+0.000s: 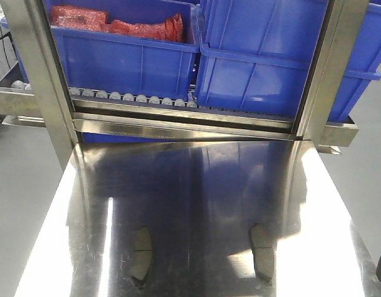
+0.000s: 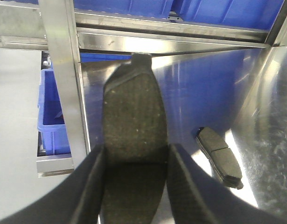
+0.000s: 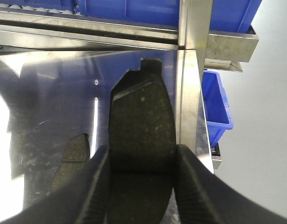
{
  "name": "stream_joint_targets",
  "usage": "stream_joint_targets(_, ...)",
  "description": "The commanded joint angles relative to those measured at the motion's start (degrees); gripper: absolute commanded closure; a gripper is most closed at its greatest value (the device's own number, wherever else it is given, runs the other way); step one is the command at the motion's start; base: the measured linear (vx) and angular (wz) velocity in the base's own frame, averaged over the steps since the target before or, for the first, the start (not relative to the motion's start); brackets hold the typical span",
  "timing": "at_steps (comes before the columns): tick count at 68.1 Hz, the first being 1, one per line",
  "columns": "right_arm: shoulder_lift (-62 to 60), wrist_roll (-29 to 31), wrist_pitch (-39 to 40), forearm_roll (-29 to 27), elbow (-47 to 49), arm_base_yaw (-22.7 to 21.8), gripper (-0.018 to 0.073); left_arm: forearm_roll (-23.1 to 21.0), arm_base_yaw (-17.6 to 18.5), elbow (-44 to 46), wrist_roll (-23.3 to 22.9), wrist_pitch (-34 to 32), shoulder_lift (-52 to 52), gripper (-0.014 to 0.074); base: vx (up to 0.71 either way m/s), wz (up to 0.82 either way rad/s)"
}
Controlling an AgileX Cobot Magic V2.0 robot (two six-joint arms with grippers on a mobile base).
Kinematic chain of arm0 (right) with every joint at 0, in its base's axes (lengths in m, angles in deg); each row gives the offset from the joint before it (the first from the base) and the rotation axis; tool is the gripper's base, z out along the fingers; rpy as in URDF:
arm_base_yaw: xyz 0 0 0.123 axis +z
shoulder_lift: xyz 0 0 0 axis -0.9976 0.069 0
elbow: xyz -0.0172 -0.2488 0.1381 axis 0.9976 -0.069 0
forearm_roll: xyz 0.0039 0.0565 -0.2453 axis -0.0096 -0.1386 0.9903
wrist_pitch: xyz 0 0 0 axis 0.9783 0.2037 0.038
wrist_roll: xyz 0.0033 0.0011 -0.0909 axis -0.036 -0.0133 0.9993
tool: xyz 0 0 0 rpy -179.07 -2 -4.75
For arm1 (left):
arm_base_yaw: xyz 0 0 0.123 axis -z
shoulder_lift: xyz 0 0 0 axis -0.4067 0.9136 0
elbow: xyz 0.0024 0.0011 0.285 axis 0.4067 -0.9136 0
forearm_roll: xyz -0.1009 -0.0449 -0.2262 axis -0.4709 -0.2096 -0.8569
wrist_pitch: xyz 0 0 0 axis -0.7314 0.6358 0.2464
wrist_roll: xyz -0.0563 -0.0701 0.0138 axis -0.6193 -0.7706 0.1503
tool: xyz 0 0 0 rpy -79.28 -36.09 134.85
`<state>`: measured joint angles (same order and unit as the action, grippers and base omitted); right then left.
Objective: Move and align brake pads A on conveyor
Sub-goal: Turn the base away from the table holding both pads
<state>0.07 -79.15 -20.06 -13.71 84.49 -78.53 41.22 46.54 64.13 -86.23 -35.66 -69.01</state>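
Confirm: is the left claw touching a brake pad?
Touching. The left wrist view shows the left claw with its fingers pressed against both long edges of the brake pad, with no gap either side.

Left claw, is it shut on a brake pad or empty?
Shut on a brake pad: the left claw has the pad wedged between both fingers.
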Motion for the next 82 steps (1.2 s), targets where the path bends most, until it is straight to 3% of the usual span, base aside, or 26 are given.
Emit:
stream_joint_targets(1,0.3,0.1,5.7,0.6,1.8,0.0,0.0569,0.7,0.0,1.7,-0.1,-5.3,0.4,0.0602,-0.01,0.04)
stream_joint_targets(33,0.3,0.1,5.7,0.6,1.8,0.0,0.0569,0.7,0.0,1.7,-0.1,-5.3,0.4,0.0602,-0.06,0.14)
stream_joint_targets(82,0.3,0.1,5.7,0.6,1.8,0.0,0.0569,0.7,0.0,1.7,-0.1,-5.3,0.4,0.0602,-0.18,0.44)
